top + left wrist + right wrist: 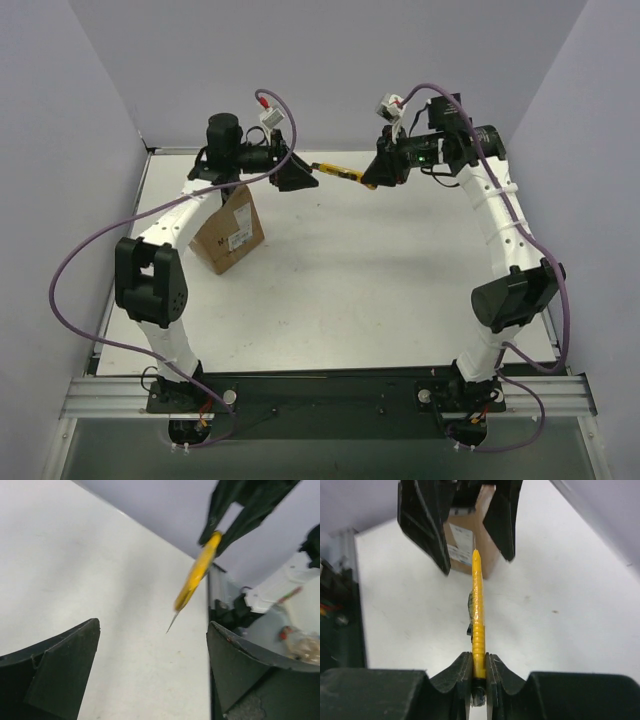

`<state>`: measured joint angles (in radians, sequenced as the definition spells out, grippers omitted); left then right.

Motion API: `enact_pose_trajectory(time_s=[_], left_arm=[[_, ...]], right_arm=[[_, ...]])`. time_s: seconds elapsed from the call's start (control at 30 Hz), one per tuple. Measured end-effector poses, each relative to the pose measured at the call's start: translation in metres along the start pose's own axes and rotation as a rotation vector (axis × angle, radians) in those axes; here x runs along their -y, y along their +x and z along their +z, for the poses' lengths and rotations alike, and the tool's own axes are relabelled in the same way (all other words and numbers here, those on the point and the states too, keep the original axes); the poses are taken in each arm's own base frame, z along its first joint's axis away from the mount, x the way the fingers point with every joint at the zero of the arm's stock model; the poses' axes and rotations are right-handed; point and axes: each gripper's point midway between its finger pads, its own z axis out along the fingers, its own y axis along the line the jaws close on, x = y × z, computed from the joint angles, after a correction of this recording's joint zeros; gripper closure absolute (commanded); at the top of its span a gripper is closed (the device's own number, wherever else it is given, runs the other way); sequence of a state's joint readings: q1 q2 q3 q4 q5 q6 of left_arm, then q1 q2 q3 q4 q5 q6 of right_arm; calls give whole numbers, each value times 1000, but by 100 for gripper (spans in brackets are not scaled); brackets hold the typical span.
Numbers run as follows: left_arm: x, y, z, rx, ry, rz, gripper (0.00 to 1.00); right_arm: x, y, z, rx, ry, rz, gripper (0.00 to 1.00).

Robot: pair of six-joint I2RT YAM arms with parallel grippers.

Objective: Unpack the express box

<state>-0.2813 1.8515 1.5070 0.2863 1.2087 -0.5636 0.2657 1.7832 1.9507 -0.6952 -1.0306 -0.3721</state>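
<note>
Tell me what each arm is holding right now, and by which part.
The right gripper holds the yellow utility knife by its butt end, jaws shut on it. The left gripper is open and holds nothing.

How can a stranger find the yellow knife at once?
Look above the far side of the white table. There the right claw holds a slim knife in the air. It alone is yellow; the box nearby is brown cardboard.

This looks like a robot lab. A white desk [380,280] stands between plain purple walls [330,60]. Two white robot arms [178,218] are bolted to a metal rail [105,398] at its near edge.
</note>
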Motion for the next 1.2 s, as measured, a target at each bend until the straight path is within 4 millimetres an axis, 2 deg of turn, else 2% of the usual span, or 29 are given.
enact_pose_trajectory(time_s=[0.07, 0.13, 0.27, 0.37, 0.47, 0.6, 0.73, 0.9, 1.07, 1.2], left_arm=[[-10, -13, -9, -13, -113, 114, 3], [-10, -22, -23, -37, -201, 239, 3], [4, -27, -49, -99, -308, 460, 6], [22, -27, -54, -142, -320, 598, 12], [38, -22, -43, -181, -278, 685, 15], [51, -4, -20, -240, -211, 740, 16], [58, 11, -2, -271, -167, 761, 17], [53, 22, 5, -291, -158, 743, 25], [39, 31, 9, -311, -159, 708, 27], [34, 34, 10, -318, -161, 693, 33]], right_arm=[[5, -10, -17, -32, 67, -150, 100], [9, -12, -29, -72, 116, -275, 100], [16, 17, -40, -218, 156, -408, 100], [13, 41, -35, -329, 141, -485, 100], [3, 50, -21, -400, 108, -566, 100], [-13, 46, -5, -417, 79, -640, 100], [-19, 43, 2, -420, 74, -671, 100], [-24, 37, 8, -413, 78, -696, 100], [-23, 32, 8, -396, 94, -689, 100], [-26, 24, 8, -373, 107, -690, 100]])
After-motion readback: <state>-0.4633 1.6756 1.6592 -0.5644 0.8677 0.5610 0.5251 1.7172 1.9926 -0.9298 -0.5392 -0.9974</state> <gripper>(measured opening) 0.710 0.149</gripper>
